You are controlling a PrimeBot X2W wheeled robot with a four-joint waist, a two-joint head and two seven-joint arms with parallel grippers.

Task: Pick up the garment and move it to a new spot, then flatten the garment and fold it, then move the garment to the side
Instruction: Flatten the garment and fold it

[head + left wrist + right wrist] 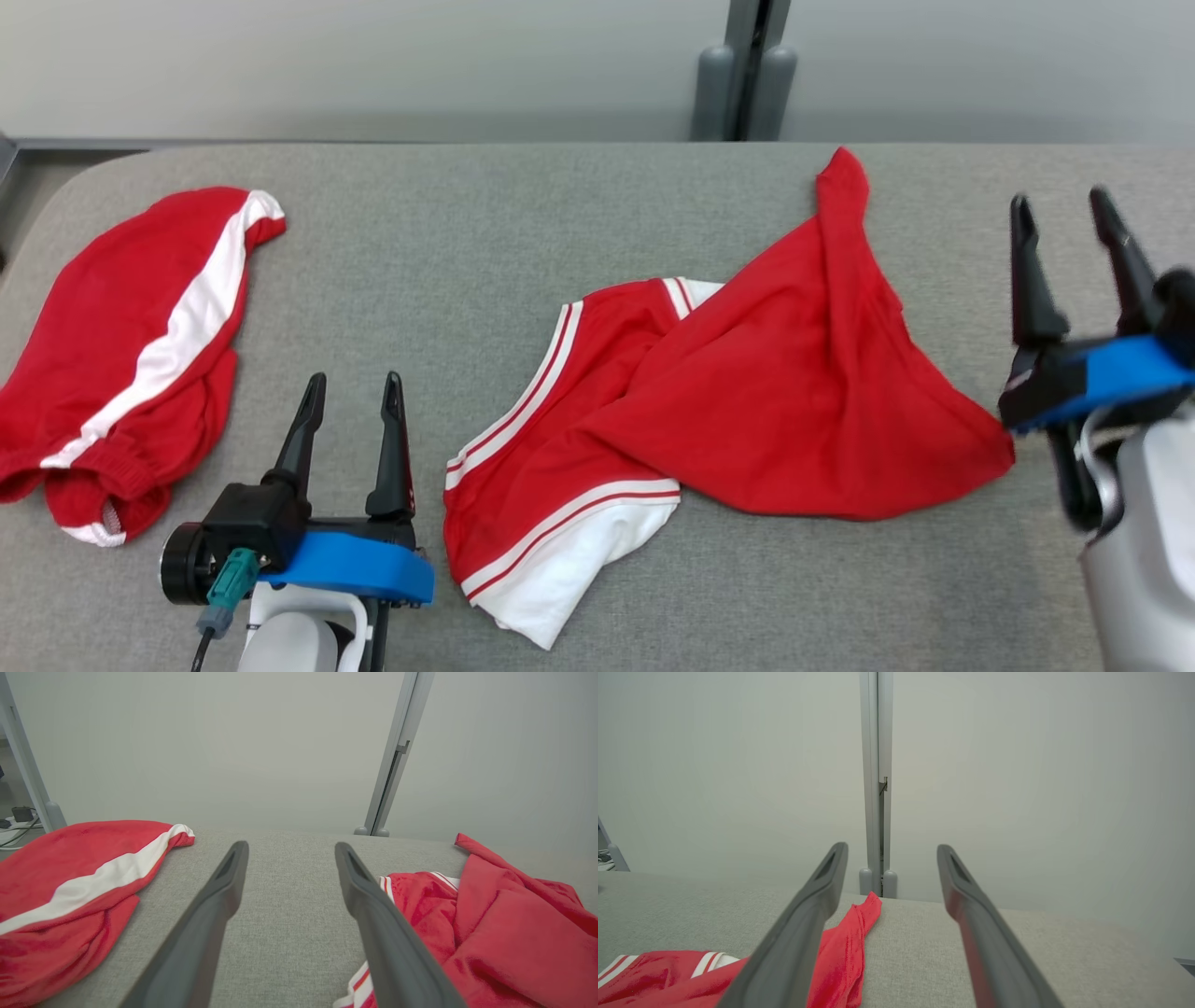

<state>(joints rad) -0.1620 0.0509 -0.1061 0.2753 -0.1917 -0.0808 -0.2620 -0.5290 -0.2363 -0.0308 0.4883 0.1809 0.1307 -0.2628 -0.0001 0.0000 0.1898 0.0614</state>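
Garment (pixel 794 392) lies crumpled on bench (pixel 467 233); flattening looks next.
Left gripper (pixel 355 379), right gripper (pixel 1061 198): jaws spread, empty; each needs a hem.

Garment (pixel 794 392): red w/ white trim, crumpled, not flat. Lies approx. mid table (pixel 467 243), one red corner reaching table's far edge, white sleeve toward near edge.
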